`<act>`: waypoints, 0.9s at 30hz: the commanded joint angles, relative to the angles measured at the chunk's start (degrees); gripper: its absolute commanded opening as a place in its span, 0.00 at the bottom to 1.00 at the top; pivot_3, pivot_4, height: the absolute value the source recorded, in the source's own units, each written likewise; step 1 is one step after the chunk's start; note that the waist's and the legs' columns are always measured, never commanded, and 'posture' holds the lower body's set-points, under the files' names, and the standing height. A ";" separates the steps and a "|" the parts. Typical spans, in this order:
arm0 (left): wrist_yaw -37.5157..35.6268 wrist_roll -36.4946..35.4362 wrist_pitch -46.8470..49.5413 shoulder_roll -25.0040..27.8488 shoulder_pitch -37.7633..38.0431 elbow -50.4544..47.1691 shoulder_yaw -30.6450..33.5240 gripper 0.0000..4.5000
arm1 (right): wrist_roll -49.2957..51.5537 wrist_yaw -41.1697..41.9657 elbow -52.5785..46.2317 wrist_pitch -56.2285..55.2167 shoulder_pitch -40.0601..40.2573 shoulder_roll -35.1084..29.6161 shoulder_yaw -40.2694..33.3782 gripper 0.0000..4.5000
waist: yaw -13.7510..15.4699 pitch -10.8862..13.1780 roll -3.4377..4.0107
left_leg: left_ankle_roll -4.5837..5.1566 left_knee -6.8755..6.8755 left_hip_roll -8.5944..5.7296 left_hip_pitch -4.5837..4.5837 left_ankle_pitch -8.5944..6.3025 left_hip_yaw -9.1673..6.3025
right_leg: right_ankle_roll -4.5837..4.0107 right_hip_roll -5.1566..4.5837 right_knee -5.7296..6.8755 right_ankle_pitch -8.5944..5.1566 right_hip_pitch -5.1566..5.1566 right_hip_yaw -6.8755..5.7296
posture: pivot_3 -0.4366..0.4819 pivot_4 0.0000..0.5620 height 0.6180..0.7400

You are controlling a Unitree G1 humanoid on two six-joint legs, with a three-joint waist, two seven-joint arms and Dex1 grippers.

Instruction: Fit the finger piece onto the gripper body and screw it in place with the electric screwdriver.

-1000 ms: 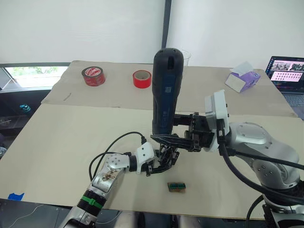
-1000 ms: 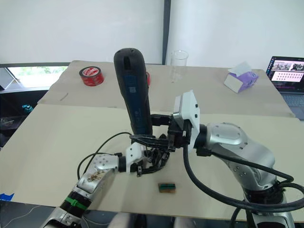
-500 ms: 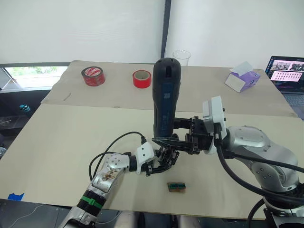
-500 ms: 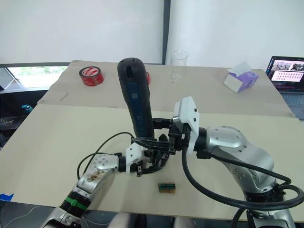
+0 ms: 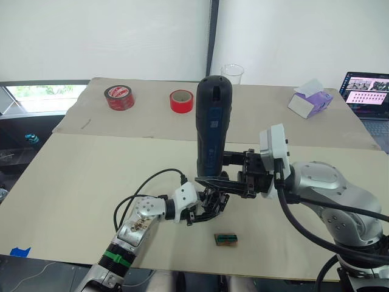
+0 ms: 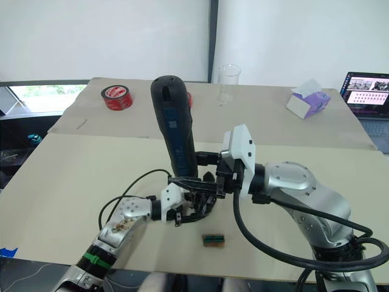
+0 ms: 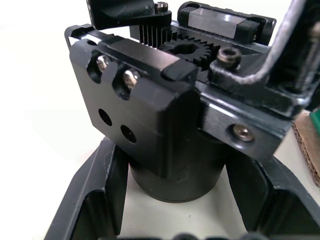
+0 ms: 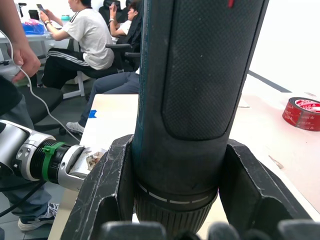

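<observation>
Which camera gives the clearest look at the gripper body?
The left wrist view: the gripper body sits close up between the left gripper's fingers, with screws and gear visible. In both eye views it is a small dark cluster under the electric screwdriver.

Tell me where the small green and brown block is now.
In the head views, the green and brown block lies on the table near its front edge, just in front of the gripper body held by the left pincer.

Matt black tools, bright metal fittings
The electric screwdriver (image 8: 200, 75) has a rough, dimpled grip between the fingers; the gripper body (image 7: 150, 125) is smooth matt black with shiny metal screws.
</observation>
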 commanded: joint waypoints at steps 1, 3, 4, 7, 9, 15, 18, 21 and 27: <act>-0.41 1.05 2.17 0.84 1.47 1.20 -1.54 0.51 | -0.22 0.21 -1.60 -1.61 0.17 0.50 -1.29 0.43 | 0.00 0.00 0.00 | 0.00 0.00 0.00 0.00 0.00 0.00 | 0.00 0.00 0.00 0.00 0.00 0.00 | 0.48 0.27 1.00; -0.35 1.05 2.21 0.82 1.59 1.10 -1.59 0.51 | -0.32 0.22 -1.56 -1.65 0.20 0.61 -1.23 0.43 | -0.01 0.00 0.00 | 0.00 0.00 0.00 0.00 0.00 0.00 | 0.00 0.00 0.00 0.00 0.00 0.00 | 0.48 0.27 1.00; -0.33 1.05 2.24 0.80 1.64 1.05 -1.60 0.51 | -0.43 0.25 -1.47 -1.69 0.18 0.70 -1.19 0.43 | -0.01 0.00 0.00 | 0.00 0.00 0.00 0.00 0.00 0.00 | 0.00 0.00 0.00 0.00 0.00 0.00 | 0.48 0.27 1.00; -0.21 1.07 2.33 0.82 1.82 0.85 -1.66 0.51 | -0.70 0.38 -1.37 -1.74 0.20 0.93 -1.16 0.43 | -0.03 0.00 0.00 | 0.00 0.00 0.00 0.00 0.00 0.00 | 0.00 0.00 0.00 0.00 0.00 0.00 | 0.48 0.27 1.00; -0.15 1.08 2.41 0.86 1.91 0.76 -1.68 0.51 | -0.91 0.52 -1.26 -1.83 0.17 1.07 -1.12 0.43 | -0.03 0.00 0.00 | 0.00 0.00 0.00 0.00 0.00 0.00 | 0.00 0.00 0.00 0.00 0.00 0.00 | 0.48 0.27 1.00; -0.07 1.04 2.56 0.98 2.06 0.52 -1.72 0.51 | -1.39 0.70 -1.03 -1.84 0.10 1.52 -1.11 0.43 | -0.07 0.00 0.00 | 0.00 0.00 0.01 0.00 0.00 0.00 | 0.00 0.00 0.00 0.00 0.00 0.00 | 0.48 0.27 1.00; -0.09 1.03 2.62 0.99 1.99 0.56 -1.72 0.51 | -1.56 0.67 -0.87 -1.87 -0.01 1.77 -1.13 0.43 | -0.09 0.00 0.00 | 0.00 -0.01 0.01 0.00 0.00 -0.01 | 0.00 0.00 0.00 0.00 -0.01 0.00 | 0.48 0.27 1.00; -0.11 1.03 2.60 0.98 1.89 0.67 -1.72 0.51 | -1.83 0.82 -0.84 -1.86 0.01 1.91 -1.17 0.43 | -0.10 0.00 0.00 | 0.00 -0.01 0.01 0.00 0.00 -0.01 | 0.00 0.00 0.00 0.00 -0.01 -0.01 | 0.48 0.27 1.00; -0.10 1.02 2.58 0.85 1.64 0.90 -1.73 0.51 | -2.26 1.09 -0.54 -1.83 -0.11 2.08 -1.22 0.43 | -0.10 0.00 0.00 | 0.00 -0.01 0.01 -0.01 0.00 0.00 | 0.00 0.00 0.00 0.00 -0.02 -0.01 | 0.48 0.27 1.00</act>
